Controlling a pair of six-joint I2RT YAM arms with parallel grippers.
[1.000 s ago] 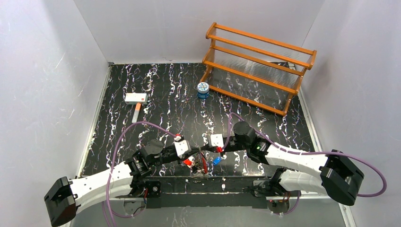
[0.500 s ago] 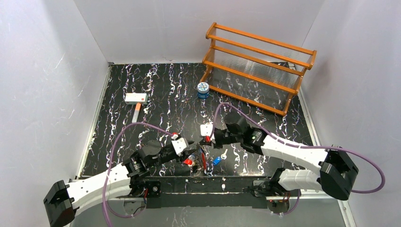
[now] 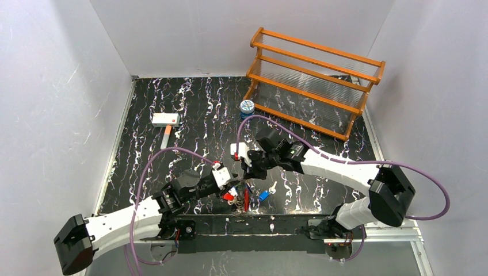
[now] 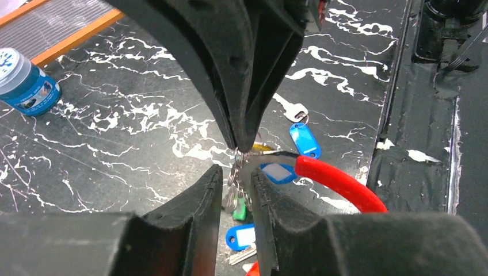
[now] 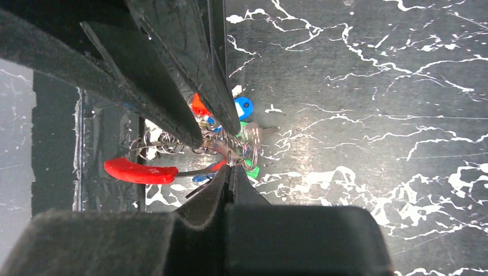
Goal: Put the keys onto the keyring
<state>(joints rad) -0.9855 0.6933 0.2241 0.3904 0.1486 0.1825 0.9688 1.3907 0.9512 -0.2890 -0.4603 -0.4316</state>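
The keys sit bunched at lower centre of the top view. The right gripper pinches their thin wire rings, fingers together; the left gripper straddles them, fingers apart. We judge the bunch light, stiff, slippery: we grip flat heads.

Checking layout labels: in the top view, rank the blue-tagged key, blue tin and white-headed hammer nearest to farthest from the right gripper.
1. blue-tagged key, close by the right gripper, near edge
2. blue tin, farther back, centre
3. white-headed hammer, back left
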